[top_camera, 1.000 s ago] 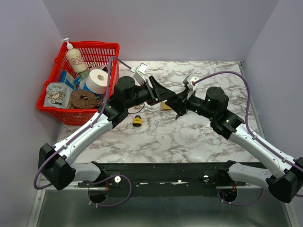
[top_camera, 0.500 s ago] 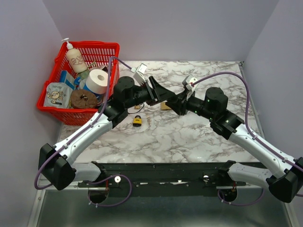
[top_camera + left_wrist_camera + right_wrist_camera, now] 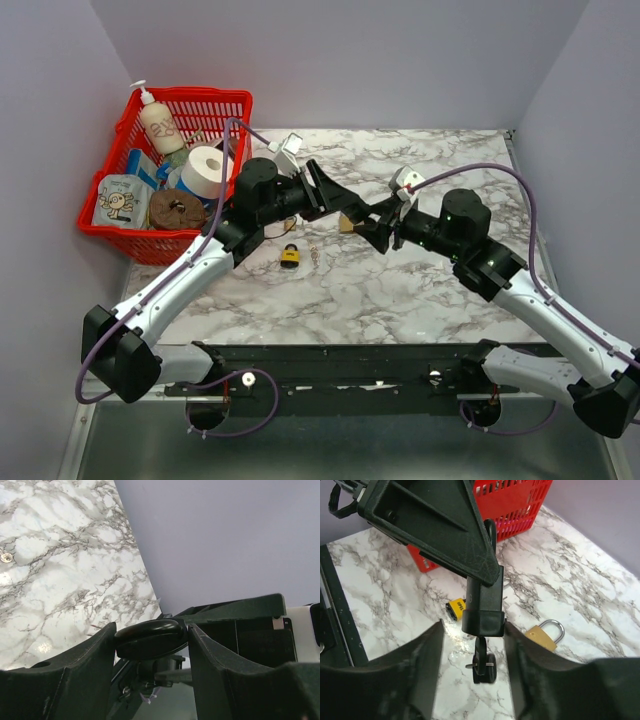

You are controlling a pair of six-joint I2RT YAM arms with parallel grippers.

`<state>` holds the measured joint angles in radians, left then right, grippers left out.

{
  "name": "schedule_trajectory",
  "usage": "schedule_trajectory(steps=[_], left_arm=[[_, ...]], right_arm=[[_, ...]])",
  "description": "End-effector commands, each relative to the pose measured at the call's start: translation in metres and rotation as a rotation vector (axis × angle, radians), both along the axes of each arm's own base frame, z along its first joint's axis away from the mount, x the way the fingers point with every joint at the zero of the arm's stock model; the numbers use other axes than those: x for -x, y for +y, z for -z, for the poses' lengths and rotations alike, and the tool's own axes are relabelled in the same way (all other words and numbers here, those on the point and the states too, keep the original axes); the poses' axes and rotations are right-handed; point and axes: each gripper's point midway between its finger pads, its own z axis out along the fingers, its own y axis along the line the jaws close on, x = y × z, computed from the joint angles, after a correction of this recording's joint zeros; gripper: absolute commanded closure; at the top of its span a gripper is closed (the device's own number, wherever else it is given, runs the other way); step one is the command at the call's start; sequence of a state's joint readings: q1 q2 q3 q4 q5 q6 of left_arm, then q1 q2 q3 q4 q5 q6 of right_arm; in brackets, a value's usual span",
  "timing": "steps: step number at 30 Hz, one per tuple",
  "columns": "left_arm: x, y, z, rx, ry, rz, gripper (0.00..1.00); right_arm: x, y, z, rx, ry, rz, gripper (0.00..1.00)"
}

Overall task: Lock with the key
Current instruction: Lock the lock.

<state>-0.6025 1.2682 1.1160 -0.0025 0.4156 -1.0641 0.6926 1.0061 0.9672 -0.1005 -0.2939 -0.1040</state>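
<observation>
My left gripper (image 3: 350, 208) is shut on a small black padlock (image 3: 482, 605) and holds it in the air above the marble table (image 3: 400, 290). In the left wrist view the padlock (image 3: 150, 639) is pinched between both fingers. A black-headed key (image 3: 485, 666) on a ring hangs from the padlock's underside. My right gripper (image 3: 372, 232) faces the left one. Its jaws are open and straddle the padlock body, with a gap on the left side and the right finger (image 3: 535, 670) close against it. They do not hold the key.
A brass padlock (image 3: 349, 226) lies on the table under the grippers and also shows in the right wrist view (image 3: 540, 636). A yellow padlock (image 3: 290, 256) and loose keys (image 3: 315, 255) lie near it. A red basket (image 3: 215, 97) of items stands at the back left.
My right arm has drawn back to the right, so the two grippers overlap less. My left gripper has shifted slightly back and left with the padlock still in it.
</observation>
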Motion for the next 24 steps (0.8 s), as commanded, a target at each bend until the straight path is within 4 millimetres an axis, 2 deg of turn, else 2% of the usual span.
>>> schedule_trajectory(steps=[1,5,8,9,12,14,17,18,20,21,23,24], left_arm=[[0.01,0.002,-0.039,0.082,-0.093,0.021,1.0],[0.011,0.001,-0.041,0.088,-0.088,0.026,1.0],[0.013,0.001,-0.037,0.089,-0.071,0.034,1.0],[0.014,0.001,-0.036,0.09,-0.07,0.036,1.0],[0.016,-0.001,-0.033,0.091,-0.059,0.044,1.0],[0.017,-0.002,-0.032,0.089,-0.055,0.046,1.0],[0.016,-0.001,-0.027,0.078,-0.045,0.041,1.0],[0.016,-0.001,-0.025,0.072,-0.04,0.04,1.0],[0.015,-0.001,-0.021,0.067,-0.026,0.037,1.0],[0.015,-0.002,-0.02,0.065,-0.021,0.039,0.98],[0.015,-0.002,-0.017,0.059,-0.012,0.038,0.86],[0.015,-0.002,-0.016,0.057,-0.01,0.035,0.68]], right_arm=[[0.005,0.008,0.01,0.031,0.025,-0.059,0.33],[0.001,0.013,0.01,0.034,0.031,-0.065,0.31],[0.0,0.017,0.008,0.029,0.032,-0.078,0.38],[0.0,0.018,0.009,0.028,0.035,-0.082,0.44],[-0.001,0.023,0.008,0.024,0.037,-0.1,0.53],[-0.002,0.024,0.007,0.02,0.032,-0.1,0.55],[-0.005,0.027,0.001,0.011,0.02,-0.102,0.69],[-0.005,0.028,0.001,0.01,0.018,-0.108,0.82],[-0.006,0.028,-0.002,0.007,0.016,-0.105,0.96],[-0.007,0.028,-0.003,0.003,0.017,-0.099,0.99],[-0.01,0.026,-0.005,-0.006,0.015,-0.075,0.99],[-0.012,0.026,-0.007,-0.018,0.019,-0.06,0.99]])
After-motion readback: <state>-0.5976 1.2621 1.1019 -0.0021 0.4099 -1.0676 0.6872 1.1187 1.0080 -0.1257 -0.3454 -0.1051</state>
